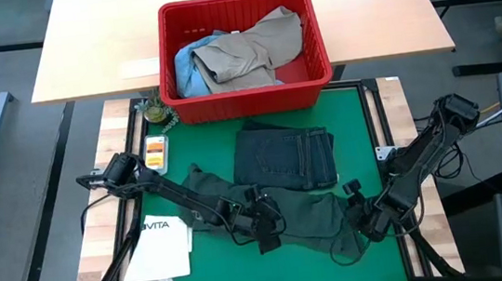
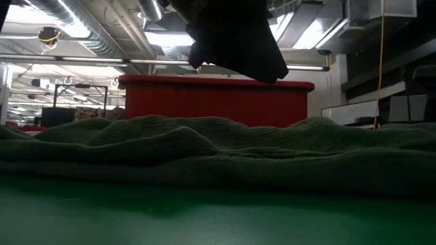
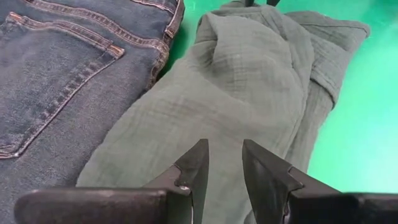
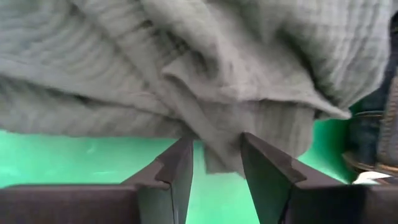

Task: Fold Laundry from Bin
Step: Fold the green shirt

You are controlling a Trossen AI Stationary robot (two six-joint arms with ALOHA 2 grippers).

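Note:
The red bin (image 1: 248,99) stands at the mat's far edge with a khaki garment (image 1: 251,52) and a light blue one (image 1: 189,67) in it. Folded dark jeans (image 1: 286,158) lie flat on the green mat. In front of them a dark green shirt (image 1: 310,216) lies crumpled along the mat's near part. My left gripper (image 3: 224,149) hovers open above the shirt's middle, slanting down, clear of the cloth in the low view (image 2: 238,47). My right gripper (image 4: 216,146) is open at the shirt's right end (image 1: 365,227), pointing steeply down. My right gripper comes from above at the shirt's right end, and a fold of its edge (image 4: 217,163) shows in the gap between the open fingers. Whether the fingers touch the cloth I cannot tell. The shirt lies on the mat.
A white paper bag printed VITA (image 1: 164,248) lies at the mat's near left. A small orange box (image 1: 155,151) and a small plant-like thing (image 1: 157,113) sit at the left edge. A bare green strip (image 1: 247,277) runs along the near edge.

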